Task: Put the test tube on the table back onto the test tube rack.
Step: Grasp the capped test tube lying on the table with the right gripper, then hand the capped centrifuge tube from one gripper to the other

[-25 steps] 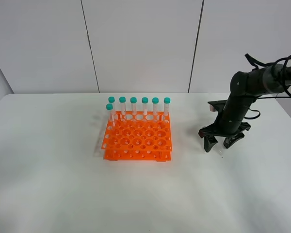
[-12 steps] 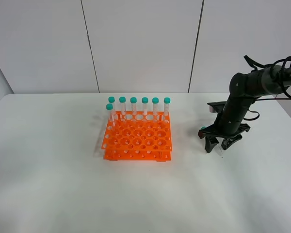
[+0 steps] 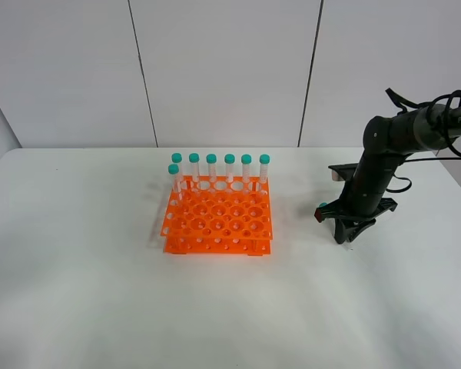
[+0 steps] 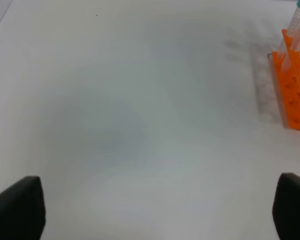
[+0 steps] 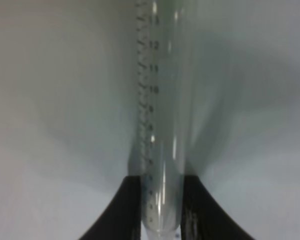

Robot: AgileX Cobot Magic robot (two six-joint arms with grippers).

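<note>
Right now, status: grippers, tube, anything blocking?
Right gripper shut on slim clear graduated test tube, down at white table. Left gripper open, empty. Nothing between tube and bright orange rack.

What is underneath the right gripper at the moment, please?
A clear marked tube on the white table, pinched by the right gripper. From the high camera the gripper hides nearly all of it.

Big white matte tabletop with square corners (image 3: 100, 307). A bright orange plastic 2-tier rack with round holes (image 3: 217, 223) stands about mid-table, and 1 slim clear graduated tube (image 5: 160, 100) lies well off to its right.
</note>
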